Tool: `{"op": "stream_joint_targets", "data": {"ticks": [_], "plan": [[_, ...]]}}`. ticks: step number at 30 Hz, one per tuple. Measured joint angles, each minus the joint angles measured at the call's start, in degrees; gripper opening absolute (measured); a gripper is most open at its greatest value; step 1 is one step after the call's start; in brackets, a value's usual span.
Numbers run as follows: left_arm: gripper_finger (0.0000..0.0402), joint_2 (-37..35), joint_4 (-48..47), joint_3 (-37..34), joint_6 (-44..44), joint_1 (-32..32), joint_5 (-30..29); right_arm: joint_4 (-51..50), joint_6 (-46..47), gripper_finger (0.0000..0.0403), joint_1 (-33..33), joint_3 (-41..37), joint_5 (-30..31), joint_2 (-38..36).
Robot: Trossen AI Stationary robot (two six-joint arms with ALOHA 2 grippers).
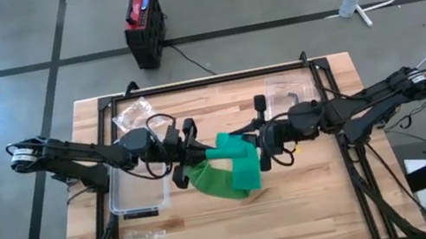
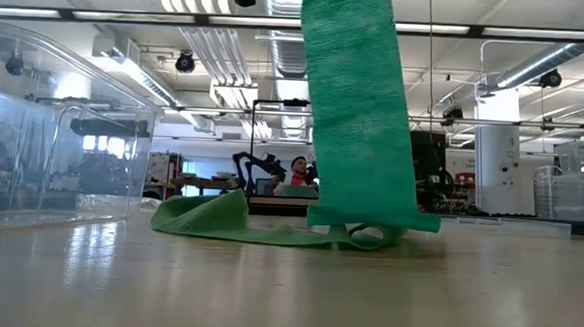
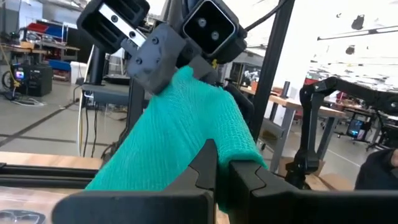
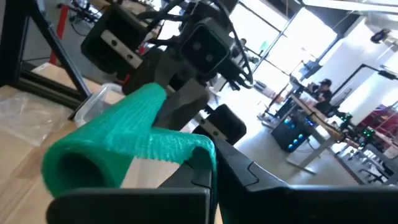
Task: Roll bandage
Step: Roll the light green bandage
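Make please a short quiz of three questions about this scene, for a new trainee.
1. True or false: both grippers are shut on the green bandage.
2. Where does the bandage's loose end lie? A) on the wooden table B) in the clear plastic box
3. Which gripper holds the rolled part?

Key: 1 true: left gripper and right gripper both pinch it. 2 A. 3 The left gripper.

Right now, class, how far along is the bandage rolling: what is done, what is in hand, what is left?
Done: part of the green bandage is already wound into a loose tube. In hand: the left gripper and right gripper are both shut on it above the wooden table. Left: a long tail hangs down and lies crumpled on the tabletop, still unrolled.
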Motion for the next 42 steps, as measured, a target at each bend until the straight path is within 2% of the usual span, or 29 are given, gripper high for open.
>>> {"op": "stream_joint_targets", "data": {"ticks": [12,17,24,29,39,42], "plan": [[0.0,1.38,-0.85,0.0,0.61,0.0,1.93,-2.14,4.32,0.0,-3.37,-0.02,0.07,-0.13],[0.0,1.21,-0.76,-0.09,1.5,0.0,3.23,-6.46,7.04,0.0,-3.46,-0.56,4.47,-0.22],[0.0,1.21,0.31,-0.16,2.14,-0.02,3.52,-6.53,7.64,0.0,-3.55,-2.85,9.2,-0.66],[0.0,0.85,1.96,-0.26,2.28,-0.02,4.27,-7.17,10.53,0.0,-3.52,-4.55,9.92,-0.76],[0.0,-1.31,2.8,-0.26,9.49,-0.44,-4.14,-9.77,13.26,0.0,-0.66,-4.68,8.01,-1.41],[0.0,-1.58,2.78,-0.26,12.62,-0.31,-4.62,-9.84,14.44,0.0,-0.04,-4.68,7.45,-1.57]]}}
